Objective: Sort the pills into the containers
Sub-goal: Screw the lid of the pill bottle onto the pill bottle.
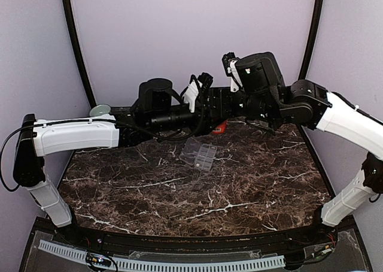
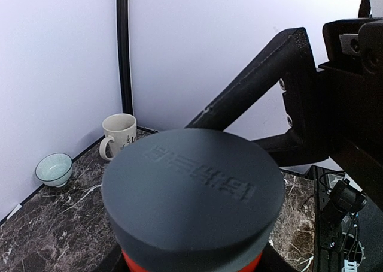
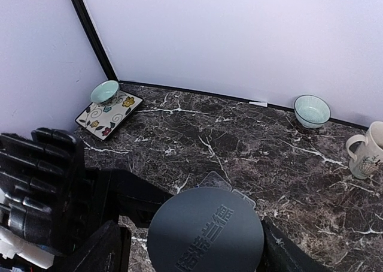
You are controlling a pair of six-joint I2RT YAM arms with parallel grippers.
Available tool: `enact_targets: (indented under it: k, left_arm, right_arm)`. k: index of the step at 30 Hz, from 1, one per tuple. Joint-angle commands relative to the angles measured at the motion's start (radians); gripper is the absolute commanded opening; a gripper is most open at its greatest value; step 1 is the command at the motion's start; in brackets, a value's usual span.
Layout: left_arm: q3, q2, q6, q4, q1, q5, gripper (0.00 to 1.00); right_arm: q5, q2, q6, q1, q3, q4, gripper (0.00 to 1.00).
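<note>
Left gripper (image 1: 209, 117): closed partway on the orange bottle (image 1: 220, 127), holding it off the counter (image 1: 179, 194) at the far middle.
Right gripper (image 3: 191, 248): spread wide, one finger on each side of the grey cap (image 2: 191, 188), with a gap showing on one side; it was not gripping, as far as I could see.
Organiser box (image 1: 198, 154): lay on the counter near the bottle, on the side toward the arm bases, lid open; its contents were too small to make out.
Pills: none in sight; I took them to be inside the capped bottle.
Step, by my reckoning: getting the cap off, so sorting had not begun.
Risk one: a lopsided bite on the cap could turn the bottle in the left gripper instead of loosening it.
Risk two: a slipped bottle could land on the open box and knock it.
Risk three: the cap coming free with a jerk could scatter pills across the counter.
Risk four: the two wrists were crowded close together, so a small misjudged move could bump them.
</note>
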Motion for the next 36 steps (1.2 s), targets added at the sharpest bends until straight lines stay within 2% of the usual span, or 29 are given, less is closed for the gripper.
enact_targets:
  k: [1,25,36]
  left_arm:
    - [0.028,-0.028,0.025,0.083,-0.033,0.068,0.00]
    - [0.005,-0.041,-0.006,0.104,-0.022,0.073,0.00]
    - [-0.007,-0.047,-0.042,0.135,-0.001,0.122,0.00]
  right_arm:
    - [-0.132,0.004,-0.022,0.049,-0.026,0.071,0.77]
    - [-0.129,-0.073,-0.018,0.049,-0.077,0.056,0.79]
    - [-0.131,-0.127,-0.034,0.049,-0.109,0.054,0.80]
